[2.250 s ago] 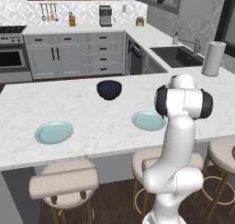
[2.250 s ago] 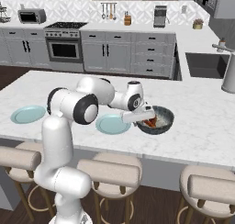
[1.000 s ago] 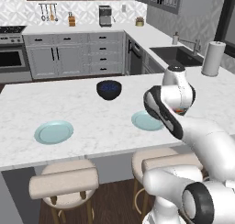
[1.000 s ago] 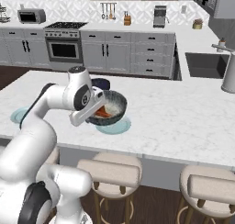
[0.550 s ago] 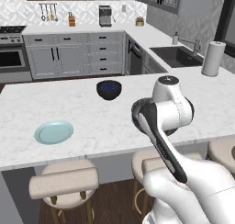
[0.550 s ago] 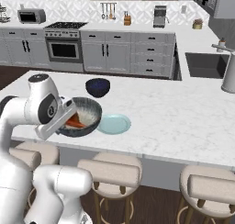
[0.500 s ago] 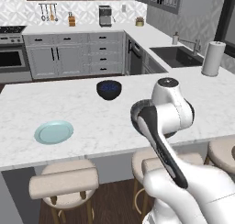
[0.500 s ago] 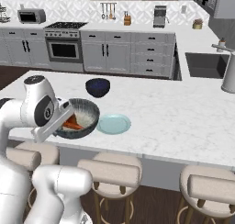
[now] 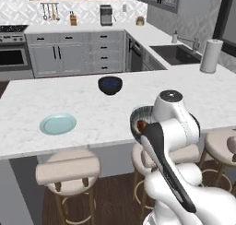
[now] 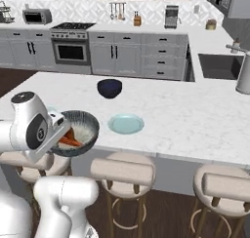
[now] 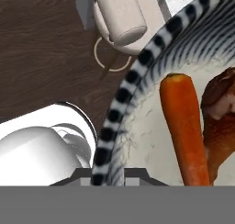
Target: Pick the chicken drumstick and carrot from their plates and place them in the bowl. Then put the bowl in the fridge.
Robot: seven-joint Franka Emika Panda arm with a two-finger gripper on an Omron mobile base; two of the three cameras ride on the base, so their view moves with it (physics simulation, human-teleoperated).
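Off the counter edge (image 10: 161,154), above the stools, the gripper (image 11: 112,175) clamps the rim of the bowl (image 10: 80,132), with carrot (image 11: 183,126) and chicken drumstick (image 11: 220,122) inside. Loading looks finished; the fridge trip remains. Both plates (image 10: 126,124) sit bare.

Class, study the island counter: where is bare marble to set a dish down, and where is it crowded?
Bare marble: the wide stretch of island counter right of the teal plate, toward the sink; also the gap between that plate and the dark blue bowl. Crowded: the near left edge, where the gripper holds the striped bowl with carrot and drumstick.
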